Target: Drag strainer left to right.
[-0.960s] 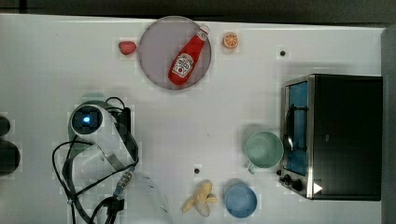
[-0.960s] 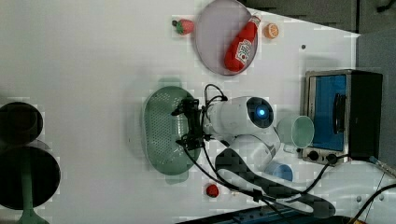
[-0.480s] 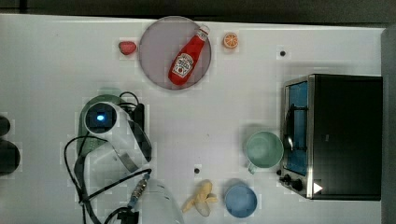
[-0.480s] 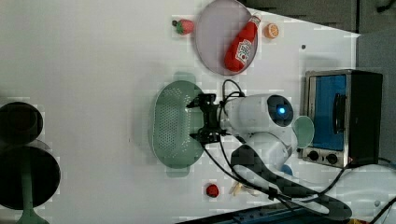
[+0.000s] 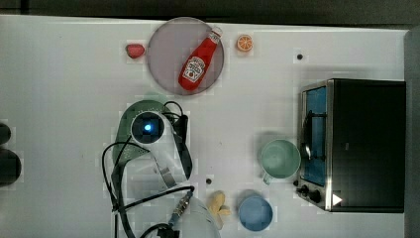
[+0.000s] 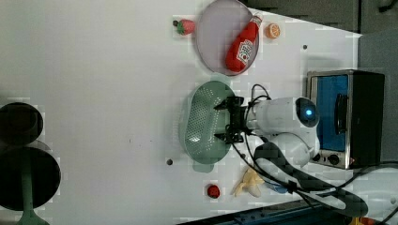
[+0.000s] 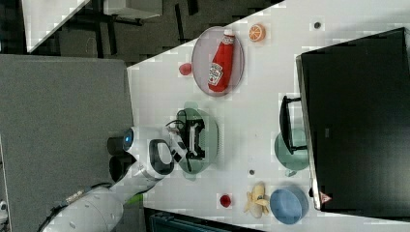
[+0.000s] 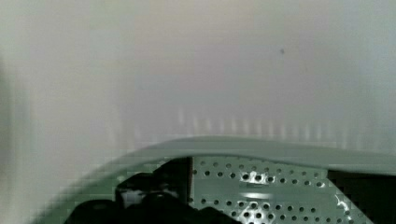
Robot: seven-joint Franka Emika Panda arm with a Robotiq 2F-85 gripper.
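The strainer, a pale green oblong basket with rows of small holes, sits on the white table below the grey plate in the left view. My gripper reaches down into it by the rim on the left view's right, jaws open, fingers spread along the inner wall. In the top view my wrist covers most of the strainer. The right view has the gripper inside the strainer. The wrist view shows the strainer's rim and holed wall, with white table beyond.
A grey plate with a ketchup bottle lies just beyond the strainer. To the top view's right stand a mint mug and a toaster oven. A blue bowl and a banana lie near the front edge.
My arm has moved to the top view's right, and the strainer has slid along with it, closer to the plate and the mug.
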